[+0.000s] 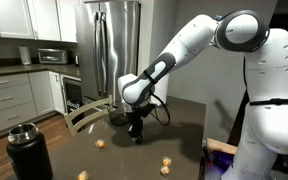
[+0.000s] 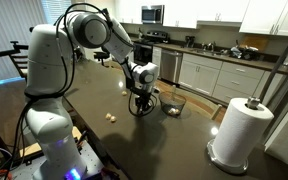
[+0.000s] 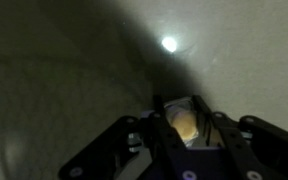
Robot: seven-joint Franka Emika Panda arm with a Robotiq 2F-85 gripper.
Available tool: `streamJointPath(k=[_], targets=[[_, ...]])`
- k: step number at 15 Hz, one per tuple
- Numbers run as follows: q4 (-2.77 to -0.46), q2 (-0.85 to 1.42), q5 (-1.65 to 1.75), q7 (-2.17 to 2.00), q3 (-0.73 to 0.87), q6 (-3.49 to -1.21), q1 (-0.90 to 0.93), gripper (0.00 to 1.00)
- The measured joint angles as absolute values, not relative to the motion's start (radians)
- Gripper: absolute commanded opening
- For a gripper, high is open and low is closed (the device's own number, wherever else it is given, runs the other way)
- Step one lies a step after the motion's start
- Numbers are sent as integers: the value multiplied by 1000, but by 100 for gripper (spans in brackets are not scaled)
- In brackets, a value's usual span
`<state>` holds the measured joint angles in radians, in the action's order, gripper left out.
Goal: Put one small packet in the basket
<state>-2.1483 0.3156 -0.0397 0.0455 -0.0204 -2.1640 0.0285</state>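
Between the claw's (image 3: 182, 110) dark, angular fingers (image 3: 216, 128) in the wrist view sits one small packet (image 3: 182, 125), a pale tan, softly rounded lump. The picture is blurred, but the jaws are drawn in narrowly against its two sides, so they appear to grip it. Beneath the claw spreads the desk (image 3: 64, 70), a dark, smooth surface with a bright spot of reflected light ahead of the fingertips. In both exterior views the claw (image 1: 136, 130) (image 2: 141, 103) points straight down, low over the desk (image 1: 184, 120). Just beside the claw in an exterior view stands the basket (image 2: 173, 104), small, dark and open-topped. Near the claw another light, crumpled packet (image 1: 101, 143) lies loose on the desk, with one more (image 1: 166, 160) a little farther off.
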Motion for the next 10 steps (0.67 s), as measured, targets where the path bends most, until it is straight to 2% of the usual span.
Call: streamJointPath(k=[5,10], targets=[[-2150,302,-40,34,-21,-2152,31,10],[-2168,203,-38,-48,-27,-2043,49,10]])
